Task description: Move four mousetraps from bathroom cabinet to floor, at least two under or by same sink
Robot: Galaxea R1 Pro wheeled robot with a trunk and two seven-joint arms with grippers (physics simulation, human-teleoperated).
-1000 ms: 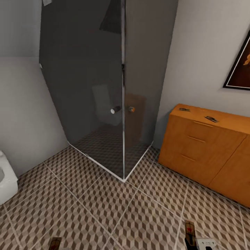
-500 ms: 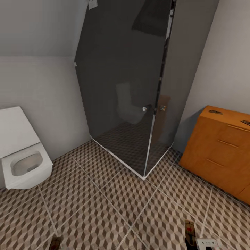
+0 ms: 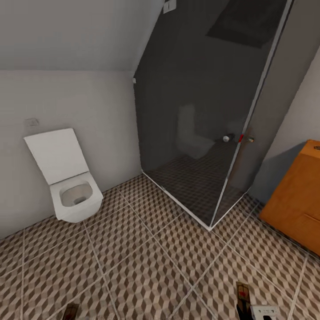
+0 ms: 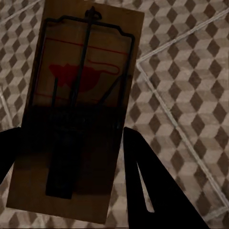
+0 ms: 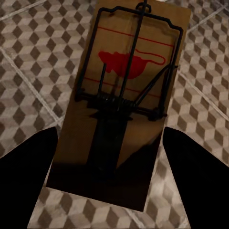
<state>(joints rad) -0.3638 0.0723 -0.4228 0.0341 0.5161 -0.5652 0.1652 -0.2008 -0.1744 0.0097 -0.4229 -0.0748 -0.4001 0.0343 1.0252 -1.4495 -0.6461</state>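
Head view takes in the bathroom floor (image 3: 146,262), large square tiles printed with brown, beige and grey cubes and pale grout lines, running from the grey wall to the dark tinted glass shower enclosure (image 3: 209,115). Against the wall sits the white squarish toilet (image 3: 73,195) with its upright lid. At the picture's right edge, a corner of the low orange-brown wooden cabinet (image 3: 295,204) remains.

Over the last second the whole picture has swung: the cabinet, earlier broad across the right with two traps on its top, has slid almost out, and the toilet has come fully in. That reads as the camera turning with the robot, not the furniture moving. No sink is in sight, so the turn is probably a search for one.

Smallest are the traps. Left wrist view shows a flat brown wooden mousetrap (image 4: 78,109) with dark wire and a red mouse print, sitting between the dark fingers of the left gripper (image 4: 71,191), which looks clamped on it above the tiles. Right wrist view shows a second mousetrap (image 5: 124,100) between the right gripper (image 5: 109,191) fingers, apparently gripped too, though contact at its edges is shadowed. Both traps are carried, not yet set down; their tips (image 3: 242,291) peek at the head view's lower edge.
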